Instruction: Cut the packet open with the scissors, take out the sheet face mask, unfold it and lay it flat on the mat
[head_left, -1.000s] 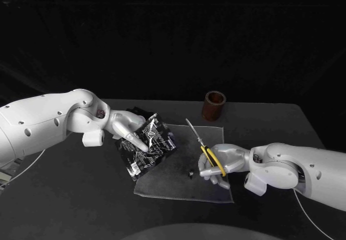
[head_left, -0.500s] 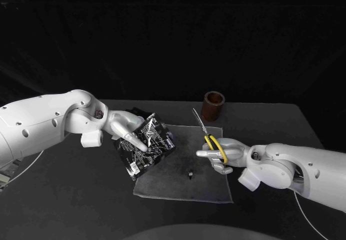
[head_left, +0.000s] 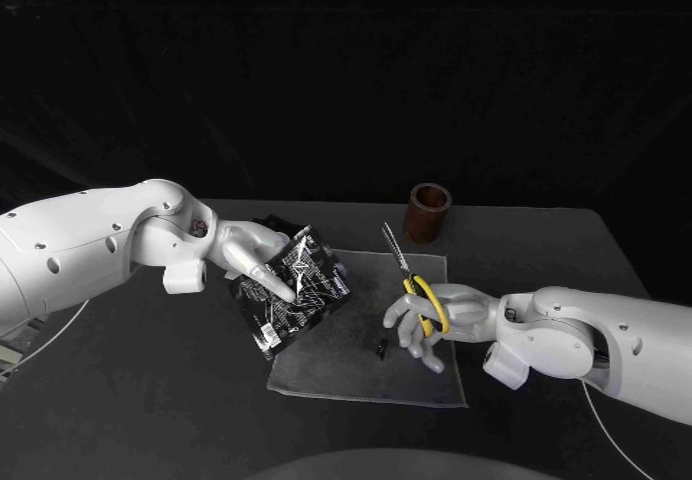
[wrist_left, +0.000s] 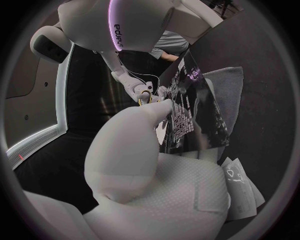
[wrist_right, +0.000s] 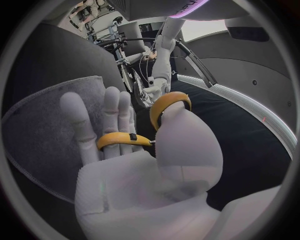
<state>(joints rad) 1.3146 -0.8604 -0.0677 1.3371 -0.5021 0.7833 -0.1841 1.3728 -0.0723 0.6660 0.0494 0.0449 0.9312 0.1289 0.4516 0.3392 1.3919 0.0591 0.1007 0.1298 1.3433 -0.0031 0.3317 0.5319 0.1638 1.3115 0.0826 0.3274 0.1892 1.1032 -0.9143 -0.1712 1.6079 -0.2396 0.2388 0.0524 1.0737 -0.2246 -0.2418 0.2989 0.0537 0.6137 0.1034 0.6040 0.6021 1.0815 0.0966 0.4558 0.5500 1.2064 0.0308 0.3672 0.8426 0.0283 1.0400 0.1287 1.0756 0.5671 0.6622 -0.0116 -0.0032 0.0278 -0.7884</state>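
Note:
A black packet (head_left: 296, 291) with white print stands tilted over the left part of the grey mat (head_left: 361, 370). My left hand (head_left: 257, 260) holds it, fingers pressed on its face. In the left wrist view the packet (wrist_left: 194, 112) rises beyond my left hand (wrist_left: 140, 150). My right hand (head_left: 433, 320) holds the yellow-handled scissors (head_left: 411, 280) over the mat's right part, blades pointing up and away, fingers through the loops. In the right wrist view the scissors' yellow loops (wrist_right: 169, 102) sit on the fingers of my right hand (wrist_right: 140, 150), over the mat (wrist_right: 44, 125).
A brown cylindrical cup (head_left: 427, 211) stands on the black table behind the mat's far right corner. A small dark scrap (head_left: 381, 348) lies on the mat near my right hand. White folded paper (wrist_left: 240, 185) lies by the packet's base.
My right hand with the scissors moved a little above the mat, its fingers now spread more. The left hand and packet have stayed put.

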